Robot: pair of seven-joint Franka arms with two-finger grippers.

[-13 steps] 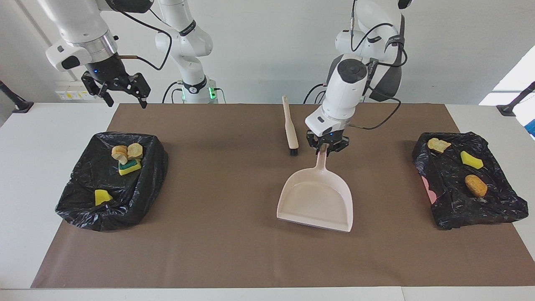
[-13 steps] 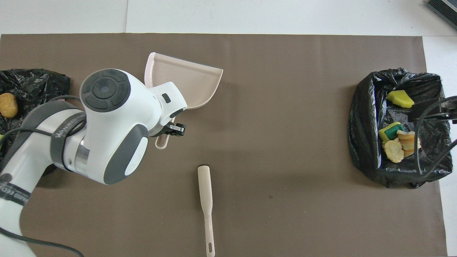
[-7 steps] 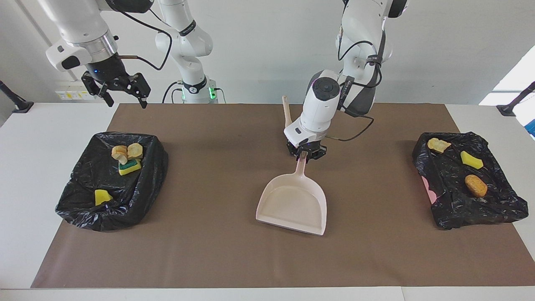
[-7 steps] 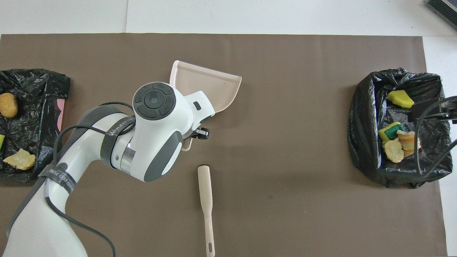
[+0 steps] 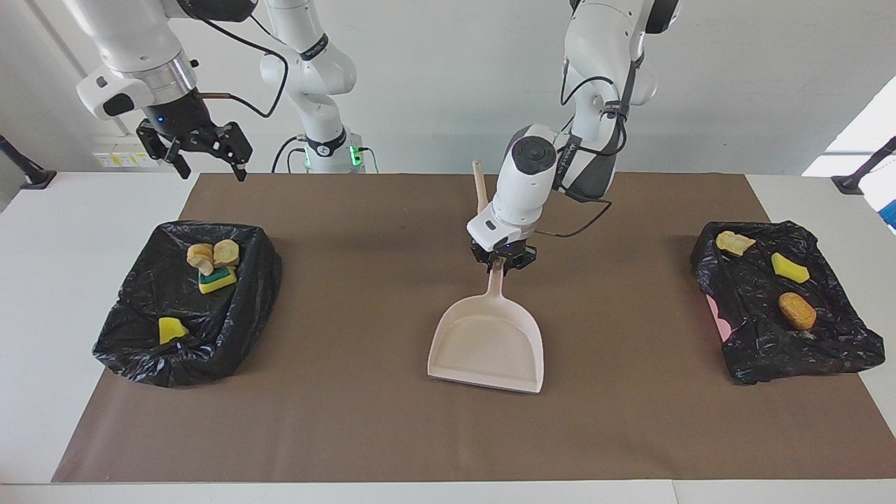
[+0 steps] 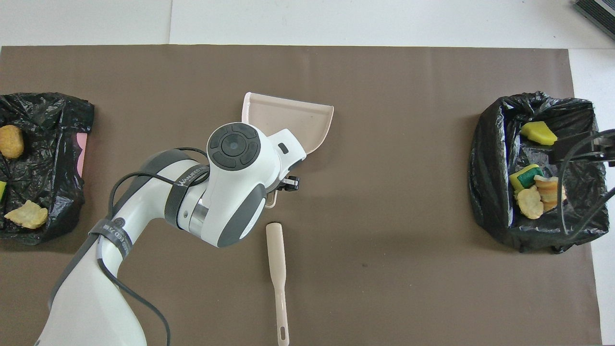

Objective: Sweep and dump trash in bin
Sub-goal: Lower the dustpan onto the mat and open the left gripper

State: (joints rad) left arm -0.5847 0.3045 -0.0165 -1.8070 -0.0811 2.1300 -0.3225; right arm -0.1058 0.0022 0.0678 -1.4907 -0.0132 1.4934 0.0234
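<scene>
My left gripper (image 5: 502,262) is shut on the handle of the pale pink dustpan (image 5: 490,343), whose empty pan sits low on the brown mat at mid-table; the dustpan also shows in the overhead view (image 6: 288,117). The beige brush (image 6: 277,269) lies on the mat nearer to the robots. Trash lies in both black-bagged bins. Tan lumps (image 5: 210,255), a yellow-green sponge (image 5: 217,280) and a yellow chunk (image 5: 171,329) are in the bin (image 5: 126,336) at the right arm's end. A tan scrap (image 5: 733,242), a yellow chunk (image 5: 789,267) and a brown lump (image 5: 796,310) are in the bin (image 5: 840,350) at the left arm's end. My right gripper (image 5: 206,166) waits open, high above the mat's edge beside its bin.
The brown mat (image 5: 350,420) covers most of the white table. No scraps show on the mat. A strip of pink bin wall (image 5: 715,315) shows under the bag at the left arm's end.
My left gripper has carried the dustpan a short way toward the right arm's end and turned it a little. The right arm, brush and trash have not moved.
</scene>
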